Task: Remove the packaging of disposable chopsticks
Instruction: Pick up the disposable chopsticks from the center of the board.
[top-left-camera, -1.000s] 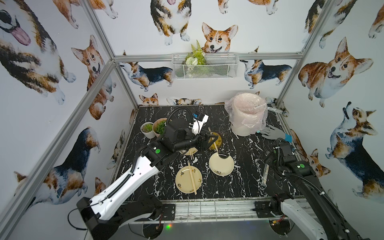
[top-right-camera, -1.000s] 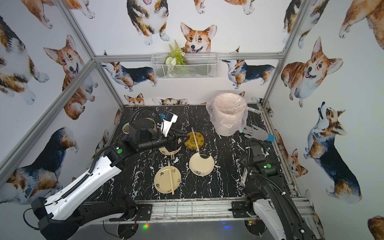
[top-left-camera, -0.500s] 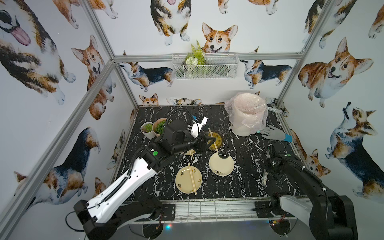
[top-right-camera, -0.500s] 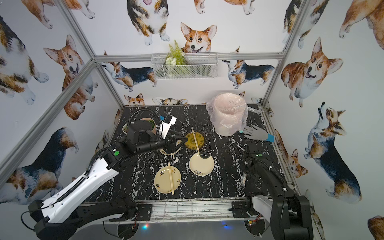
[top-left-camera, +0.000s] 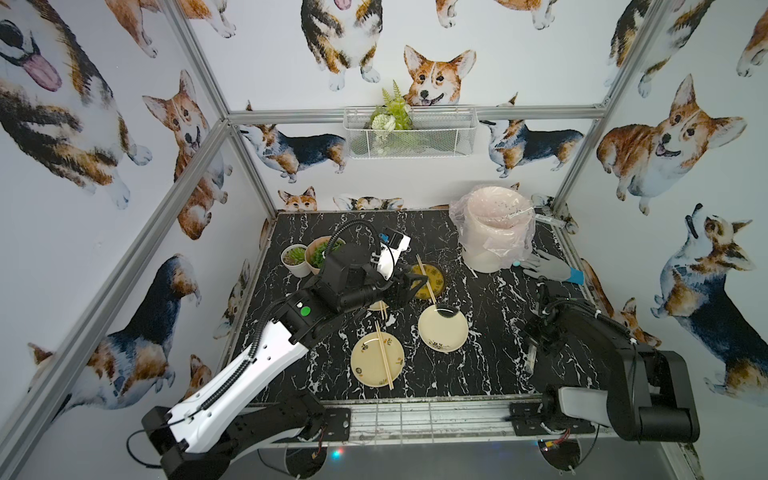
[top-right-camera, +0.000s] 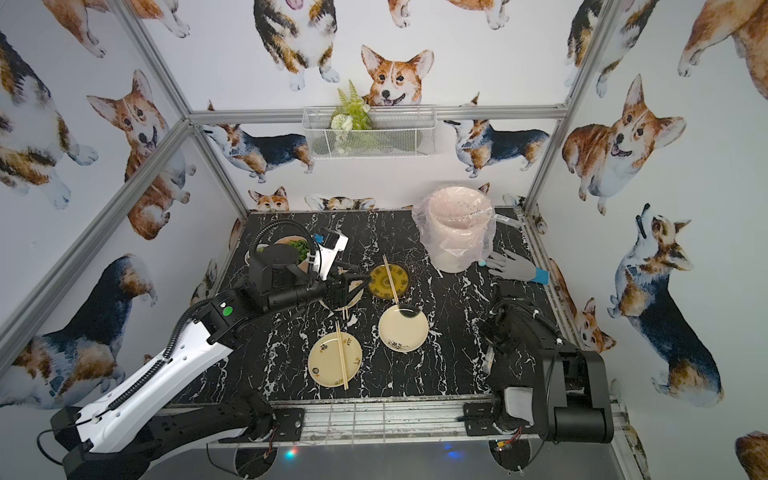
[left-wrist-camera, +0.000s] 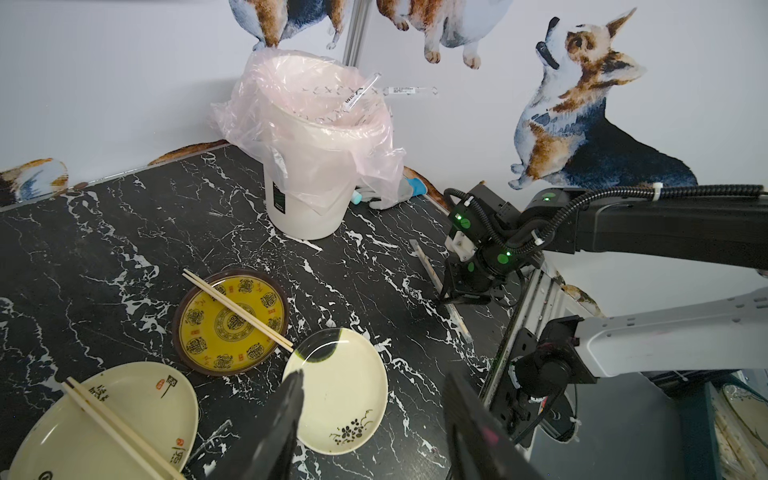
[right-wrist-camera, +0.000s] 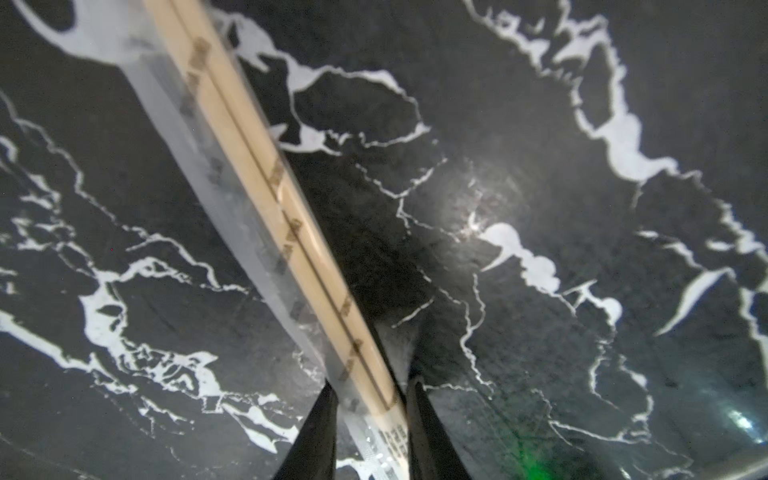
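Right gripper (right-wrist-camera: 370, 395): the jaws stand close on either side of the packaging (right-wrist-camera: 232, 216), a clear printed sleeve that lies flat on the black marble table (right-wrist-camera: 540, 124) with the disposable chopsticks (right-wrist-camera: 249, 137) inside. The view is blurred, so I cannot tell whether the jaws already press on the sleeve.

Location: in both top views this wrapped pair lies on the robot's side of the bin (top-left-camera: 482, 253), well apart from it and under the right arm.

Left gripper (left-wrist-camera: 374, 376): jaws apart, nothing between them. It hangs above the table, left of the bin.

Also left of the bin:
- yellow plate (left-wrist-camera: 199, 332), carrying an unwrapped pair (left-wrist-camera: 237, 309);
- cream plate (left-wrist-camera: 137, 395), carrying a second unwrapped pair (left-wrist-camera: 116, 423);
- bare cream plate (left-wrist-camera: 340, 399).

An empty sleeve (left-wrist-camera: 361, 93) leans inside the bin.
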